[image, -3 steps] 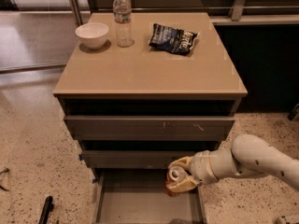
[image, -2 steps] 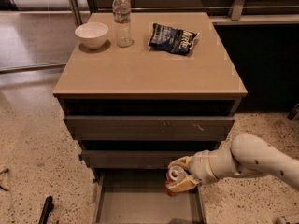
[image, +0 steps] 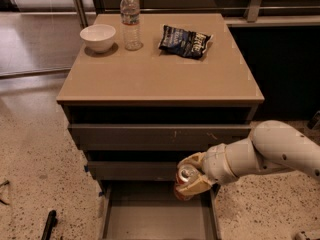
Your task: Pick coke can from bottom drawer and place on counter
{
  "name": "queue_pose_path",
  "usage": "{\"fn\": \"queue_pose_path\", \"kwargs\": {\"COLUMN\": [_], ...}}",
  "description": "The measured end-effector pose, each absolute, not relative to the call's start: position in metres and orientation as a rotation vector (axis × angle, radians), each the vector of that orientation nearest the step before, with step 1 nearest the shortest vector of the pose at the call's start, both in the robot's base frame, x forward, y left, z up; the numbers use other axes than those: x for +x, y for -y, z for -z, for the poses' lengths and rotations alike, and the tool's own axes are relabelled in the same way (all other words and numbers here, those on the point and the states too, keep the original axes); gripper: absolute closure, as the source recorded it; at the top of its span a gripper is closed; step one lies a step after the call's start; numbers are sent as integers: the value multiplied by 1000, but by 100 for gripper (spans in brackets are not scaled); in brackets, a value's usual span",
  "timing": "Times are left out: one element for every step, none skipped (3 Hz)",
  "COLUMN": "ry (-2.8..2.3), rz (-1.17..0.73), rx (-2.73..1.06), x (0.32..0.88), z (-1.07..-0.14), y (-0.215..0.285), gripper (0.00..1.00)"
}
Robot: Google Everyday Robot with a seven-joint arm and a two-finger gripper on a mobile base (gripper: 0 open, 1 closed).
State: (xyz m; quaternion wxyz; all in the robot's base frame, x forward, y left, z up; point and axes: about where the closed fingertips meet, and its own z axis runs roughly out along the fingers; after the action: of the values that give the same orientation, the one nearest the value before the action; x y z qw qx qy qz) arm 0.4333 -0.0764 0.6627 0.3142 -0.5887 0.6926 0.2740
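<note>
The coke can (image: 186, 176), red-brown with a silver top, is held upright in my gripper (image: 191, 173), whose tan fingers (image: 194, 185) close around its sides. It hangs over the right rear part of the open bottom drawer (image: 150, 219), a shallow grey tray with a bare floor. My white arm (image: 265, 154) reaches in from the right. The tan counter (image: 155, 74) tops the cabinet above, well higher than the can.
On the counter stand a white bowl (image: 98, 37), a clear water bottle (image: 131, 20) and a dark chip bag (image: 185, 41) along the back. Two closed wider drawers (image: 160, 136) sit above the open one. A black object (image: 49, 224) lies on the speckled floor at left.
</note>
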Motion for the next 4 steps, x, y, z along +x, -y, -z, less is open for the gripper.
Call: {"fn": "queue_pose_path", "kwargs": {"ry": [-1785, -1787, -1846, -1951], "rz": [-586, -587, -644, -745], "rx": [-1628, -1628, -1527, -1392], "x": [439, 439, 458, 496], "z": [-774, -775, -801, -835], "y": [66, 66, 80, 105], "gripper": [100, 100, 100, 100]}}
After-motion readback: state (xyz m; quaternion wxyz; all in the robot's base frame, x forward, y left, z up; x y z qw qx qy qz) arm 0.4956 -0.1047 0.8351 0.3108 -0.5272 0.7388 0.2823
